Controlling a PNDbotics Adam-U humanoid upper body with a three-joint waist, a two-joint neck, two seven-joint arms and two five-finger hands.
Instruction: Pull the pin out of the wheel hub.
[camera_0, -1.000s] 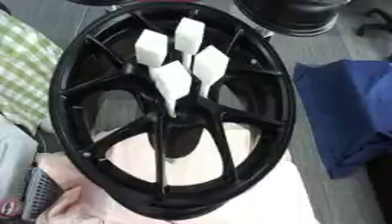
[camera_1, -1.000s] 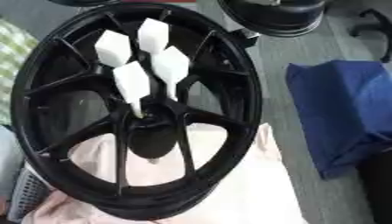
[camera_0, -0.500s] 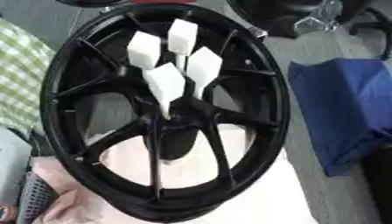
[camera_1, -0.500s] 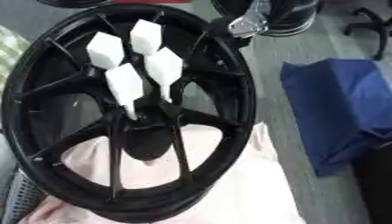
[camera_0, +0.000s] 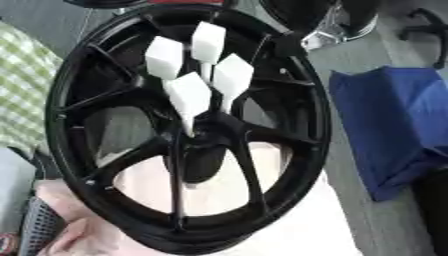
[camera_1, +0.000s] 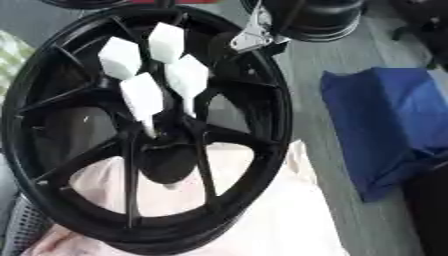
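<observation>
Grey floor runs along the right side of the scene, with a blue cloth lying on it well apart from the wheel. At the top, just beyond the rim, a black and silver part of the robot's arm comes in from the upper right; whether a hand is on it, and how its fingers stand, cannot be told. No left hand shows.

Below that arm part lies the black wheel hub, its spokes fanning out from a dark centre. Four white pins stand in the centre of the hub, each with a blocky white head and a thin stem going down toward the middle. They are bunched close together, their heads nearly touching, and all four are seated in the hub.

Under the lower half of the wheel lies a pale pink cloth, seen through the gaps between the spokes. A green checked cloth shows at the left edge.
</observation>
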